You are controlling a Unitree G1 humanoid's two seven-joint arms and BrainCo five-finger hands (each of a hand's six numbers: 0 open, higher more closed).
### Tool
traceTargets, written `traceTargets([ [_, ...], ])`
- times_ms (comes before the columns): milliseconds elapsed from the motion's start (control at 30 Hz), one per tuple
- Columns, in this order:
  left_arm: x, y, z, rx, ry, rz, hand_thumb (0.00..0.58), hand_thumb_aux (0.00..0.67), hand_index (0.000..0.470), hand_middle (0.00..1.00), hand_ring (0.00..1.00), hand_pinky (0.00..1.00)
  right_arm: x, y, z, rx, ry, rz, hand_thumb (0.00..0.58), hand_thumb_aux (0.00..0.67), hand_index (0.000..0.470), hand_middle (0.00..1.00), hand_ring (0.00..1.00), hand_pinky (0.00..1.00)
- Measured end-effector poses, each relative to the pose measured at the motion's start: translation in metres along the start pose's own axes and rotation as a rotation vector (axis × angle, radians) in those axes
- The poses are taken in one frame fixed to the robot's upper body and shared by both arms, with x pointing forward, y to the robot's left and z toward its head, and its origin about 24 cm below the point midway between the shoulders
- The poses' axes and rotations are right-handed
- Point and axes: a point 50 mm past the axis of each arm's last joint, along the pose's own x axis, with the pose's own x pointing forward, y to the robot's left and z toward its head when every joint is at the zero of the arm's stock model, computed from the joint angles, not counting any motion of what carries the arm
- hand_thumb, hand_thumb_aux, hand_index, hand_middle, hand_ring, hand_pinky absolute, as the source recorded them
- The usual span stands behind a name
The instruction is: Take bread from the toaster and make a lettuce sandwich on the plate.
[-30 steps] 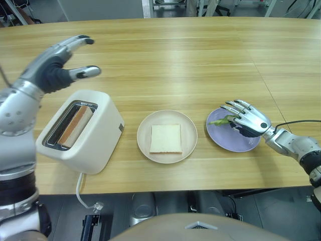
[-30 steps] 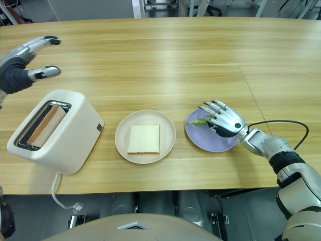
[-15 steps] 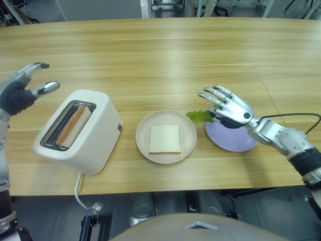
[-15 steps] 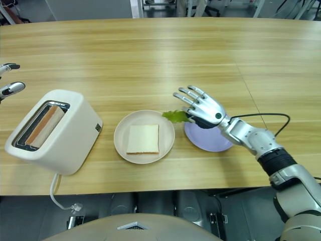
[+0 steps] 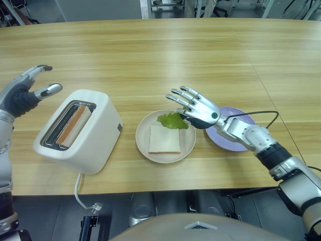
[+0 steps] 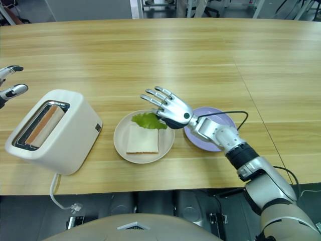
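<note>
One bread slice (image 5: 164, 139) lay on the plate (image 5: 142, 144) as the right hand (image 5: 200, 109), fingers pinching the lettuce (image 5: 172, 120), swung over from the purple plate (image 5: 214, 140) to hover above it, leaving the top slice (image 5: 72, 125) in the toaster (image 5: 95, 143) beside the spread-fingered left hand (image 5: 22, 95).

Wide wooden table (image 5: 150, 55) — grey floor beyond

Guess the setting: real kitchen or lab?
Likely a lab or meeting room, not a kitchen: a long wooden conference-style table, metal frames behind it, and a toaster whose plug hangs loose off the edge.
</note>
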Motion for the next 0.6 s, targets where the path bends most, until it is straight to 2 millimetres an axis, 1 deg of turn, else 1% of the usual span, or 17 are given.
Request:
traceTargets([
  [200,0.001,-0.003,0.001,-0.015,-0.007,0.002,0.000,0.000,0.000,0.00,0.00,0.00,0.032,0.005,0.003,-0.026,-0.004,-0.039,0.580,0.670,0.460,0.00,0.00,0.00],
  [300,0.001,-0.004,0.001,-0.023,-0.012,0.000,0.000,0.000,0.000,0.00,0.00,0.00,0.043,0.005,0.007,-0.035,-0.011,-0.070,0.580,0.670,0.460,0.00,0.00,0.00],
  [400,0.002,-0.005,0.002,-0.026,-0.017,-0.004,0.000,0.000,0.000,0.00,0.00,0.00,0.048,0.010,0.014,-0.040,-0.029,-0.074,0.580,0.670,0.460,0.00,0.00,0.00],
  [467,0.003,-0.007,0.003,-0.027,-0.020,-0.009,0.000,0.000,0.000,0.00,0.00,0.00,0.048,0.017,0.020,-0.034,-0.044,-0.063,0.580,0.670,0.460,0.00,0.00,0.00],
  [533,0.003,-0.007,0.004,-0.027,-0.023,-0.009,0.000,0.000,0.000,0.00,0.00,0.00,0.046,0.024,0.026,-0.028,-0.062,-0.044,0.580,0.670,0.460,0.00,0.00,0.00],
  [600,0.003,-0.007,0.006,-0.024,-0.032,-0.011,0.000,0.000,0.000,0.00,0.00,0.00,0.039,0.032,0.032,-0.014,-0.072,-0.020,0.580,0.670,0.460,0.00,0.00,0.00],
])
